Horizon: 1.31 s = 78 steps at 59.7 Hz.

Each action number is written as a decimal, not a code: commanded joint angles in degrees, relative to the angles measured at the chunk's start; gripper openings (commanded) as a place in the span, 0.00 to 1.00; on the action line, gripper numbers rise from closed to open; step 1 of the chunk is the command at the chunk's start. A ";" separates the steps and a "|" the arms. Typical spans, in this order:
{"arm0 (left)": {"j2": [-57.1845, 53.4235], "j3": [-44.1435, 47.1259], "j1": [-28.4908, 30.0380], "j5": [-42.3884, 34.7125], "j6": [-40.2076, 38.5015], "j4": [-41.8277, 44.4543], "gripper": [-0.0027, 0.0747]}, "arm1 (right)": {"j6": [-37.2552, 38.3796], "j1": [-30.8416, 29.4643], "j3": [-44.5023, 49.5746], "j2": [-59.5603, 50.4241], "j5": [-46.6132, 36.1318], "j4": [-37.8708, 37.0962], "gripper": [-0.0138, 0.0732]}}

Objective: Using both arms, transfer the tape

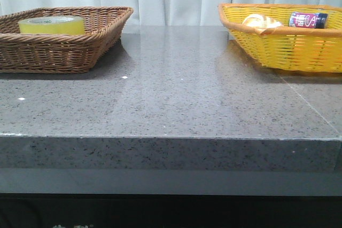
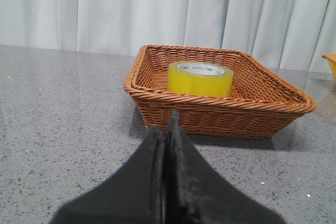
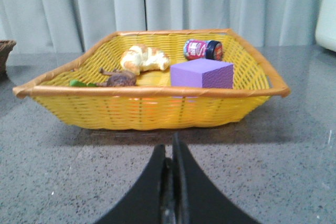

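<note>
The yellow roll of adhesive tape (image 2: 200, 78) lies flat, hole upward, inside the brown woven wicker basket (image 2: 220, 111), at twelve o'clock from the left gripper (image 2: 167, 129), whose fingers are pressed together. The right gripper (image 3: 169, 153), fingers likewise pressed together, faces the yellow woven basket (image 3: 152, 106), so the left arm looks nearer the tape.

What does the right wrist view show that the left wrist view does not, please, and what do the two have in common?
Right wrist view: the yellow basket holding a purple block, a croissant, a small jar and a brown toy, with the right pincer shut before it.

Left wrist view: the brown basket holding the yellow tape roll, with the left pincer shut.

Shared: grey speckled table and pale curtain.
</note>
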 commanded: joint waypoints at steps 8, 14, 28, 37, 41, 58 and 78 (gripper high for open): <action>-1.03 2.22 0.14 -4.54 -0.60 -0.46 0.01 | 0.42 -0.42 -1.48 -1.47 -5.55 -1.68 0.08; -1.03 2.22 0.14 -4.54 -0.60 -0.46 0.01 | 1.50 -0.42 -1.48 -1.47 -5.76 -2.68 0.08; -1.03 2.22 0.14 -4.54 -0.60 -0.46 0.01 | 1.50 -1.52 -1.48 -1.47 -6.48 -3.05 0.08; -1.03 2.22 0.14 -4.54 -0.60 -0.46 0.01 | 3.84 -2.13 -1.48 -1.47 -7.57 -3.12 0.08; -1.03 2.22 0.14 -4.54 -0.60 -0.46 0.01 | 3.85 -2.13 -1.48 -1.47 -7.49 -3.46 0.08; -1.03 2.22 0.14 -4.54 -0.60 -0.46 0.01 | 3.85 -2.13 -1.48 -1.47 -7.43 -4.01 0.08; -1.03 2.22 0.14 -4.54 -0.60 -0.46 0.01 | 3.85 -2.13 -1.48 -1.47 -7.43 -4.01 0.08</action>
